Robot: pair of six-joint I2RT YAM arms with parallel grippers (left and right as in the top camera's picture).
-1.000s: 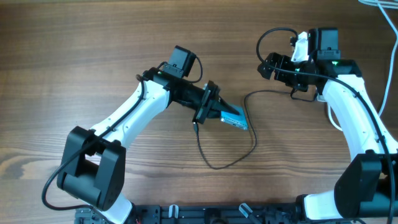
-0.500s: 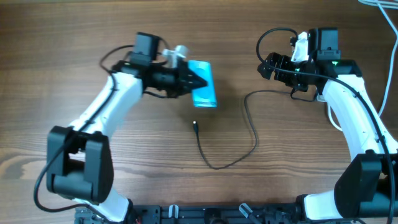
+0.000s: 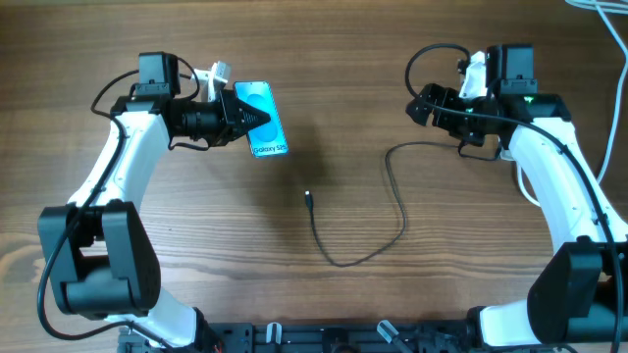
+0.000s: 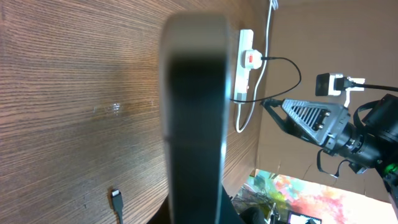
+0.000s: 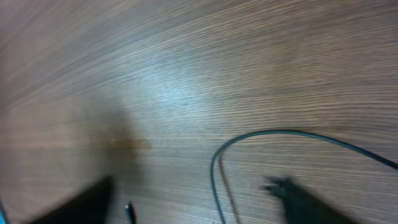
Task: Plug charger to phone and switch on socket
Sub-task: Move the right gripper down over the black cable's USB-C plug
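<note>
The left gripper [image 3: 243, 117] holds the phone [image 3: 261, 120] above the bench [image 3: 196, 245], at the left rear; its fingers are clamped on the phone's left edge. The cyan screen faces up, with the lettering at the near end.

The charger [image 3: 402, 221] lies on the bench at centre. Its connector tip [image 3: 308, 197] rests free, well apart from the phone.

The socket [image 4: 247, 56] shows in the left wrist view, a black cable plugged in.

The right gripper [image 3: 424, 103] hovers at the right rear. Its fingers are apart.

"Galaxy S25" printed on phone [image 3: 257, 113] end
</note>
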